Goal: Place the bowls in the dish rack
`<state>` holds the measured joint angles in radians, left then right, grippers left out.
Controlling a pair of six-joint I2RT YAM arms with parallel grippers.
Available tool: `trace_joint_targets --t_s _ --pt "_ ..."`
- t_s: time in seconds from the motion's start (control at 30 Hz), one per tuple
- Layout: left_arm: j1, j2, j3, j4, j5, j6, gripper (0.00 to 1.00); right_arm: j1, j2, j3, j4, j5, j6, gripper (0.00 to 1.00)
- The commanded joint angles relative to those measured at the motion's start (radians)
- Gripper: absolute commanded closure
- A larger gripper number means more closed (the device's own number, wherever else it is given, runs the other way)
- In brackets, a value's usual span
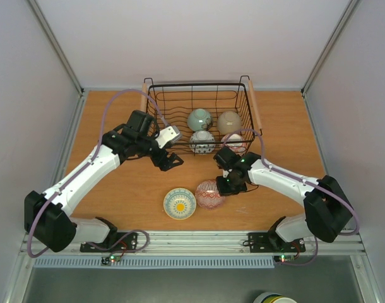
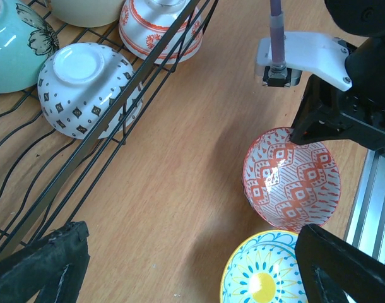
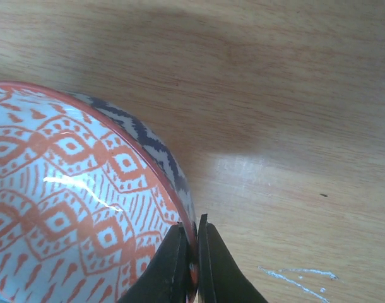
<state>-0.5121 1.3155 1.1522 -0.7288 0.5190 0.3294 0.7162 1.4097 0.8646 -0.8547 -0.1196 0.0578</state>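
The black wire dish rack [image 1: 156, 110] stands at the back centre and holds several bowls upside down: a pale green one [image 1: 199, 118], a beige one [image 1: 229, 121], a dotted white one [image 1: 202, 141] and a red-and-white one [image 1: 235, 142]. A red-and-white patterned bowl [image 1: 209, 194] sits on the table in front. My right gripper [image 1: 225, 186] is shut on its rim [image 3: 191, 218], one finger inside, one outside. A yellow-flower bowl [image 1: 179, 204] lies beside it. My left gripper [image 1: 169, 161] is open and empty above the table, left of the rack's front.
The rack's wooden handles [image 1: 254, 104] run along its sides. The rack's near wire wall [image 2: 117, 107] is close to my left gripper. The right arm [image 2: 363, 82] reaches in from the right to the red-patterned bowl [image 2: 292, 178]. The metal rail [image 1: 199, 238] marks the table's near edge.
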Motion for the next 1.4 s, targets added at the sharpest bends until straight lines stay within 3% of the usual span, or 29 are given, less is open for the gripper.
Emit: trace_joint_targets --t_s 0.0,0.3,0.7,1.0,1.1,1.13,1.23,1.27,1.37 --pt "-0.005 0.009 0.022 0.011 0.02 0.01 0.11 0.003 -0.043 0.069 -0.07 0.068 -0.04 0.99" --pt "-0.005 0.048 0.054 -0.07 0.145 0.039 0.08 0.002 -0.051 0.352 -0.15 0.166 -0.157 0.99" --pt "-0.006 0.073 0.06 -0.068 0.135 0.014 0.07 0.037 0.088 0.603 -0.141 0.161 -0.217 0.99" --pt "-0.012 0.087 0.064 -0.037 0.048 -0.023 0.2 0.127 0.17 0.765 -0.178 0.223 -0.228 0.99" --pt "-0.017 0.088 0.068 -0.041 0.03 -0.028 0.34 0.153 0.198 0.798 -0.191 0.253 -0.23 0.99" --pt "-0.017 0.089 0.068 -0.041 0.026 -0.028 0.44 0.159 0.205 0.806 -0.198 0.265 -0.229 0.99" --pt "-0.019 0.089 0.07 -0.039 0.004 -0.028 0.87 0.173 0.219 0.819 -0.214 0.304 -0.224 0.99" --pt "-0.019 0.091 0.07 -0.037 -0.007 -0.031 0.97 0.176 0.221 0.821 -0.217 0.317 -0.221 0.99" --pt "-0.019 0.097 0.07 -0.034 -0.025 -0.036 0.99 0.183 0.221 0.819 -0.232 0.349 -0.214 0.99"
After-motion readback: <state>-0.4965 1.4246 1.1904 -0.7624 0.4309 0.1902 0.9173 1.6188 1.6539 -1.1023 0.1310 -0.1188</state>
